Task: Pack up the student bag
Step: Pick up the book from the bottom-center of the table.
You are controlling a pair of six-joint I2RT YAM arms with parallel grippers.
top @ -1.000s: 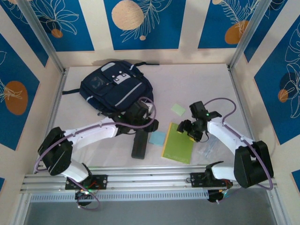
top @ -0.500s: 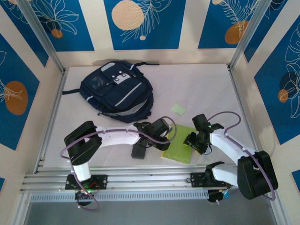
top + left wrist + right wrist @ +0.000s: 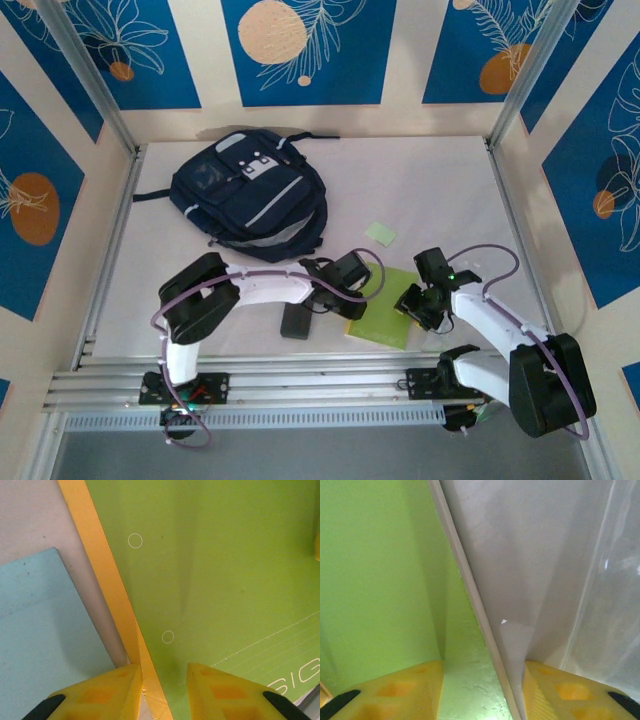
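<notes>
The left arm point(image 3: 265, 285) and right arm point(image 3: 490, 320) have white shells and bulky black joints. A purple cable point(image 3: 488, 248) loops along each. The left hand point(image 3: 162, 692) and right hand point(image 3: 482, 692) carry yellow fingers point(image 3: 95, 695) with black patches.

White table point(image 3: 430, 190) enclosed by blue-and-cream patterned walls point(image 3: 300, 50).

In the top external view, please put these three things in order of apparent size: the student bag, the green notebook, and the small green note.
1. student bag, clearly the largest
2. green notebook, though partly covered
3. small green note, the smallest
</notes>
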